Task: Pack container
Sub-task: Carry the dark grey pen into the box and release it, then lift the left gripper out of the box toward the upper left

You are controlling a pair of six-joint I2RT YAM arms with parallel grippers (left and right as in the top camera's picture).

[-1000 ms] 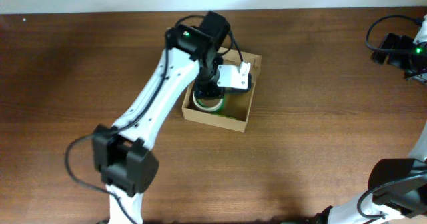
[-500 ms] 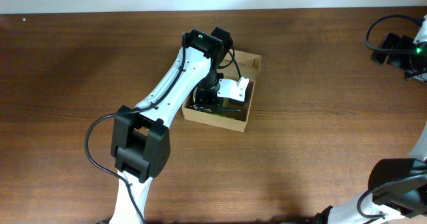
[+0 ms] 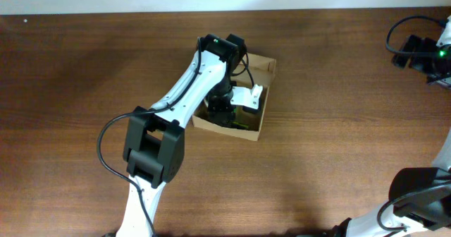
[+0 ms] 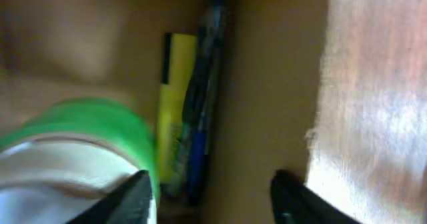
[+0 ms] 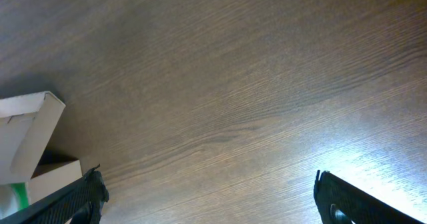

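Observation:
The container, a tan cardboard box with its flap up, sits mid-table. My left gripper reaches down inside it. In the left wrist view that gripper is open, with nothing between its fingers. A green tape roll with a white core lies against the left finger. A yellow highlighter and a blue pen lie along the box wall. My right gripper hangs wide open over bare wood at the far right, with the container's flap at the left edge of its view.
Dark wooden table surrounds the box on all sides. The left arm's links stretch from the front edge to the box. Black cables loop near the right arm at the back right corner.
The left arm has swung further over the box and sunk into it. Its jaws, shut on nothing before, now stand open beside the green tape roll. The right arm has not moved.

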